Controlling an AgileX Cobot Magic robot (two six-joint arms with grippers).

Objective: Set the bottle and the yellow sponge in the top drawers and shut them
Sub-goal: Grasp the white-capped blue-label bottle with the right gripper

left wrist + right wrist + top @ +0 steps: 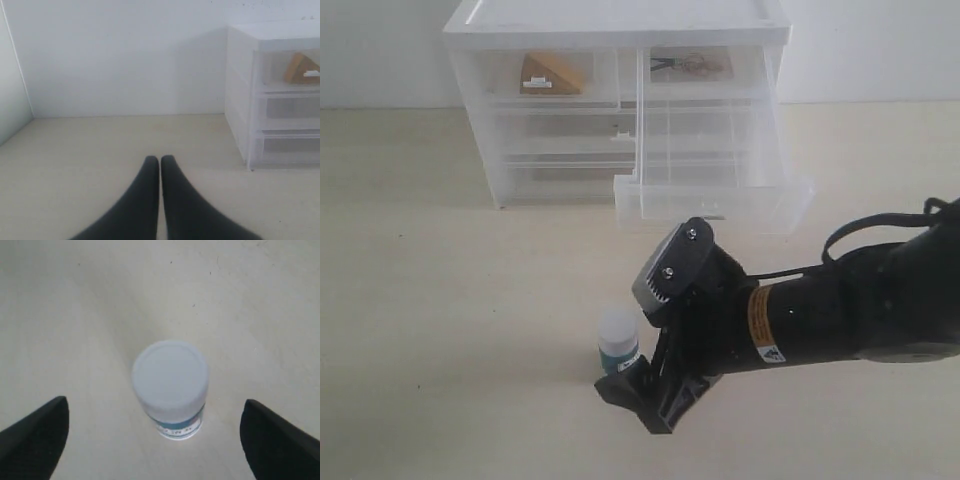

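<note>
Bottle-pick step: R gripper [155, 407] is spread wide w/ the upright bottle [170, 377] centred btwn its fingers, untouched, so next move prob. needs a short drop & squeeze.

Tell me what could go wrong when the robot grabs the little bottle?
1. The bottle stands upright inside the open right gripper, not gripped yet. An off-centre close might knock it over or push it away.
2. The pulled-out top drawer juts out nearby. Carrying the bottle too low could bump its front wall.
</note>
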